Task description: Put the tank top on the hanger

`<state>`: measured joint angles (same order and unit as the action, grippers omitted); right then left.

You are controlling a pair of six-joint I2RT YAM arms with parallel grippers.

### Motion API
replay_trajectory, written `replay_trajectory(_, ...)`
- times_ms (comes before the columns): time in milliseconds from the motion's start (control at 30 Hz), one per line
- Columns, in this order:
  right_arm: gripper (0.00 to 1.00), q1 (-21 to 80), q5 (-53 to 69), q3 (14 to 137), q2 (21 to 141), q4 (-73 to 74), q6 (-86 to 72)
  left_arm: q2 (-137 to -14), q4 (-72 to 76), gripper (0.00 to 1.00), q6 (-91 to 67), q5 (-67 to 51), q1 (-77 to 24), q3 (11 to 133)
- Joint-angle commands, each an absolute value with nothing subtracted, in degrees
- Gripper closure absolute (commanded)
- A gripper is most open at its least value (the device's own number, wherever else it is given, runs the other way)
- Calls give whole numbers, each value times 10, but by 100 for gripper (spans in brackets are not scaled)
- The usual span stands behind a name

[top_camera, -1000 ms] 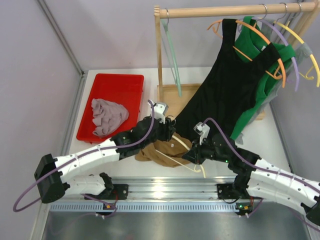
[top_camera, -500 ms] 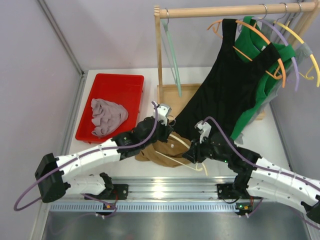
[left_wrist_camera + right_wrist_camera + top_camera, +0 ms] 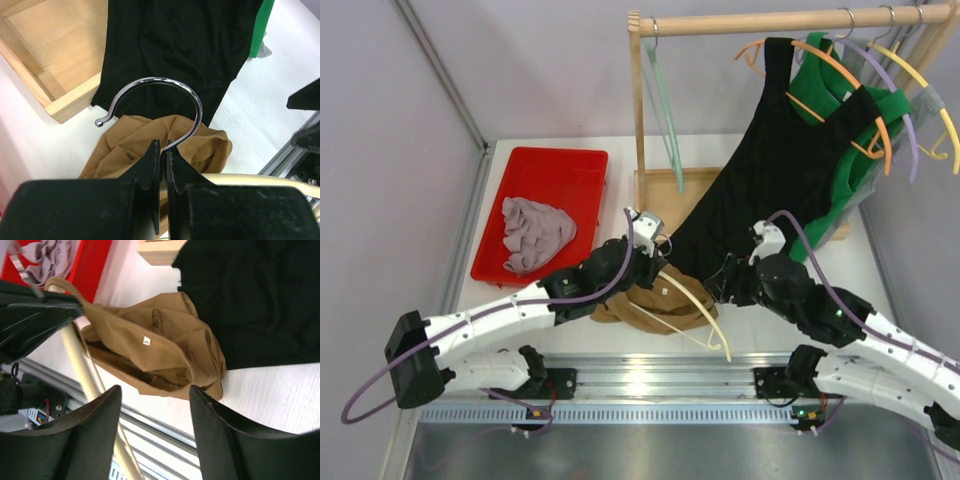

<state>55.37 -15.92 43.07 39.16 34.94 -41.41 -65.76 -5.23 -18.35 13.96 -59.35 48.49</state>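
Note:
The tan-brown tank top (image 3: 638,308) hangs by one strap from the hanger between the arms, also in the left wrist view (image 3: 125,145) and the right wrist view (image 3: 165,345). The cream-white hanger (image 3: 705,312) slants over it, its metal hook (image 3: 160,85) curving up above the jaws. My left gripper (image 3: 655,268) is shut on the hanger at the base of the hook (image 3: 164,148). My right gripper (image 3: 722,286) hangs open just right of the top, nothing between its fingers (image 3: 155,400); the hanger's arm (image 3: 82,370) passes beside its left finger.
A large black garment (image 3: 770,170) hangs from the wooden rack (image 3: 760,22), its hem reaching the table behind the top. Green clothes and orange, yellow and purple hangers hang at right. A red tray (image 3: 560,165) holds a mauve-grey cloth (image 3: 535,232). The rack's wooden base (image 3: 55,60) stands close.
My left gripper has shut on the hanger at its hook. My right gripper has let go of the hanger, opened, and drawn back up and to the right. The hanger's long arm swung free.

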Motion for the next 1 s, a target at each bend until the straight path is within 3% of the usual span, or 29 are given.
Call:
replay_trajectory(0,45,555,-212,451,424,424,-476,-623,-24,100,-158,147,-598,478)
replay_trajectory(33,53,555,-204,435,429,411,-481,-621,-23,100,-156,146,-599,477)
replay_trajectory(200,60,534,-136,396,461,359,-490,-611,-24,100,-144,146,-603,475)
replay_trajectory(633,53,516,-105,365,568,267,-500,-606,-18,100,-138,161,-615,472)
replay_trajectory(867,69,514,-108,347,590,257,-504,-599,-12,100,-137,177,-619,471)
replay_trajectory(900,79,513,-109,342,589,256,-504,-599,-10,100,-137,184,-620,468)
replay_trajectory(967,89,512,-110,337,581,258,-505,-594,-6,100,-138,195,-619,468)
